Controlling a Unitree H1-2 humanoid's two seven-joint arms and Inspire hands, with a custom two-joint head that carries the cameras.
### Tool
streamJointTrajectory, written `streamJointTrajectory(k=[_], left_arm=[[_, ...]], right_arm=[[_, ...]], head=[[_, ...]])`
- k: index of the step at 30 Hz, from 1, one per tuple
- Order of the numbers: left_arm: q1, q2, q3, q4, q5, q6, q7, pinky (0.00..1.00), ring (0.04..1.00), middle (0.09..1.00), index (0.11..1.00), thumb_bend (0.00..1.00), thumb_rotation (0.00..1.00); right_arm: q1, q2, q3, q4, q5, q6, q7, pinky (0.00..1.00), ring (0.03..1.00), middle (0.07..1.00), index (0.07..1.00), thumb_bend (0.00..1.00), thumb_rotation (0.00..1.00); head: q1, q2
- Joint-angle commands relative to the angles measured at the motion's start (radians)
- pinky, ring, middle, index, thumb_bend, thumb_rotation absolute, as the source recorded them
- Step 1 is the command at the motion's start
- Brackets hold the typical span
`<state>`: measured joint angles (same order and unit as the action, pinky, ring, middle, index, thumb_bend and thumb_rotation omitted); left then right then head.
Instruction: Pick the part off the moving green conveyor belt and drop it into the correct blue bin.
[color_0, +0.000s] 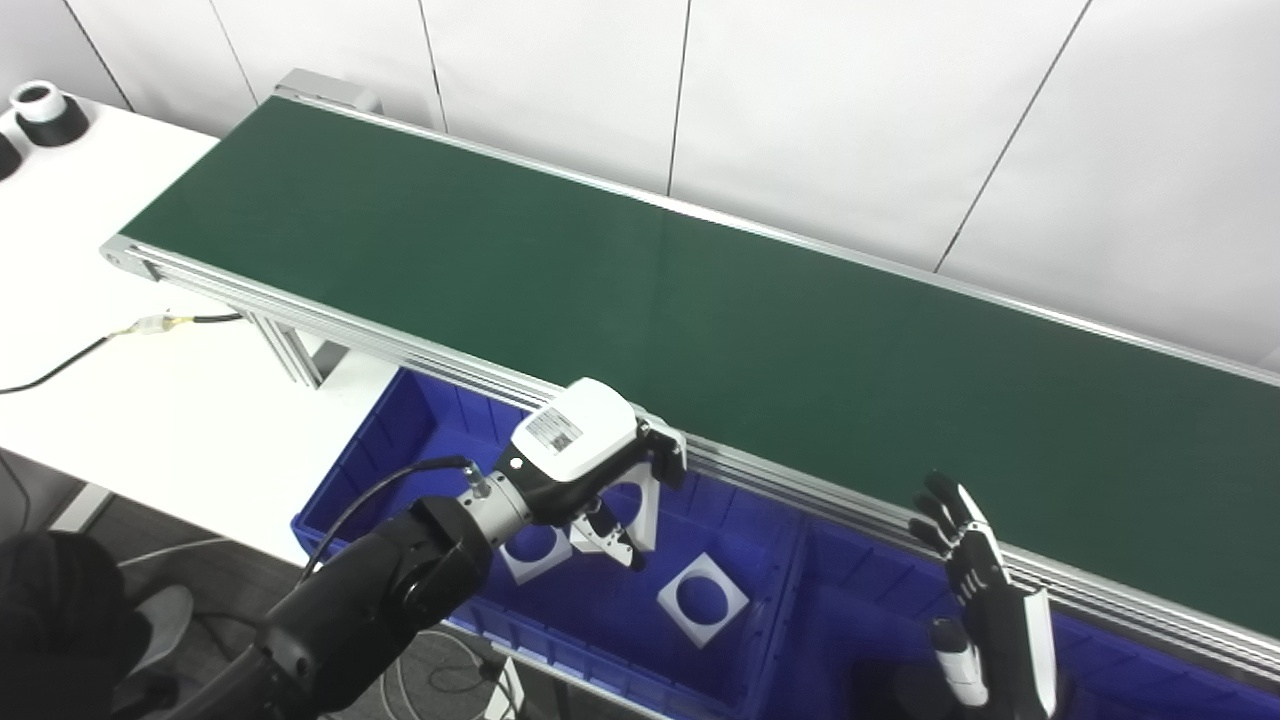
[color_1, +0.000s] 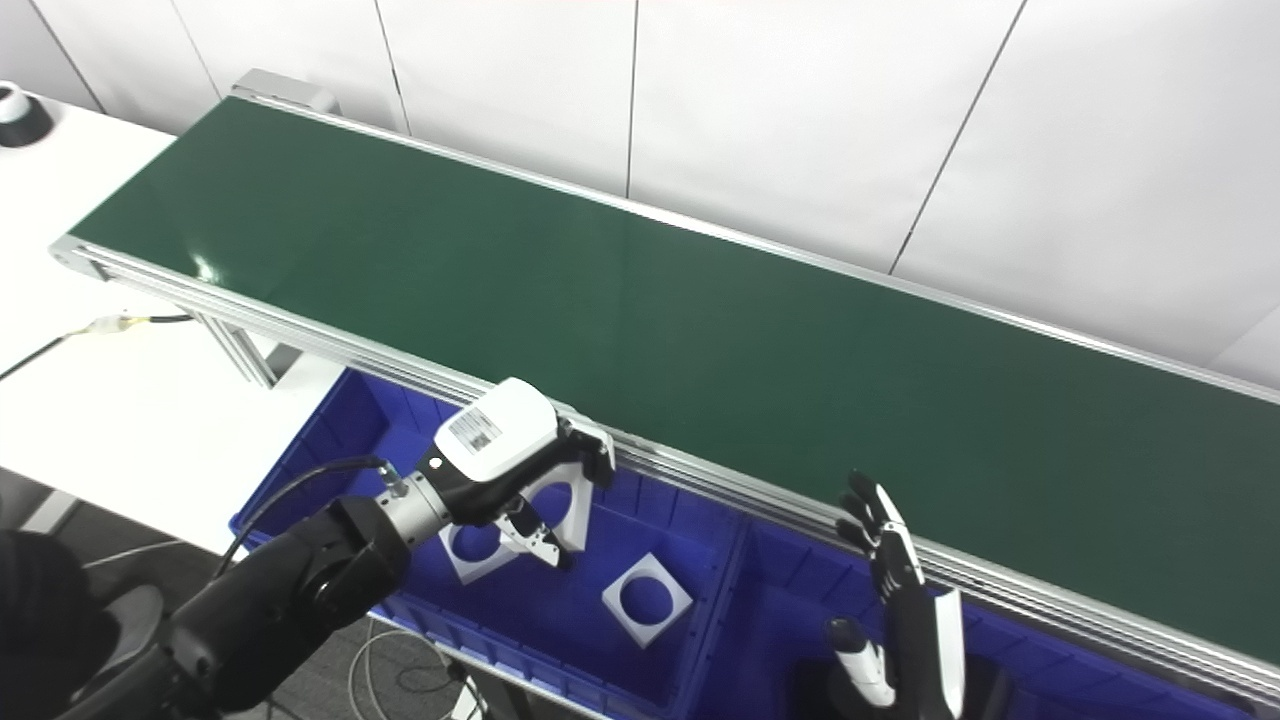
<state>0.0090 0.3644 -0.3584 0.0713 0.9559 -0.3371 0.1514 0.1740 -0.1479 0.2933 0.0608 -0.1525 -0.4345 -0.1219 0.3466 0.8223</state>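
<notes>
- The left hand (color_0: 600, 470) gripped a flat white square part (color_0: 635, 510) with a round hole, over the blue plastic bin (color_0: 400, 430).
- Two like plates (color_0: 703, 599) lay inside.
- The right hand (color_0: 975, 590) was released, fingers spread, beside the matte green belt (color_0: 700, 300).

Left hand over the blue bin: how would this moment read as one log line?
left hand: holding white square part over left blue bin | right hand: open, idle | conveyor belt: no part visible
</notes>
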Motion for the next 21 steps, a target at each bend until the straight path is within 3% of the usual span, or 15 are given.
streamJointTrajectory(k=[1, 10, 21], left_arm=[[-0.035, -0.004, -0.007, 0.035, 0.019, -0.021, 0.066, 0.42, 0.448, 0.485, 0.484, 0.52, 0.0], [-0.08, -0.019, -0.049, 0.164, 0.073, 0.004, 0.136, 0.42, 0.442, 0.467, 0.501, 0.52, 0.0], [-0.075, -0.013, -0.08, 0.157, 0.053, 0.033, 0.085, 0.41, 0.456, 0.494, 0.479, 0.52, 0.0]], right_arm=[[-0.018, 0.003, -0.004, -0.031, -0.008, -0.035, 0.003, 0.78, 0.867, 0.905, 0.889, 0.83, 0.95], [-0.018, 0.004, -0.002, -0.038, -0.006, -0.035, 0.016, 0.79, 0.869, 0.907, 0.891, 0.85, 0.95], [-0.013, 0.013, -0.014, -0.037, -0.003, -0.035, 0.03, 0.79, 0.867, 0.909, 0.892, 0.86, 0.95]], head=[[0.0, -0.003], [-0.011, 0.004], [-0.014, 0.009]])
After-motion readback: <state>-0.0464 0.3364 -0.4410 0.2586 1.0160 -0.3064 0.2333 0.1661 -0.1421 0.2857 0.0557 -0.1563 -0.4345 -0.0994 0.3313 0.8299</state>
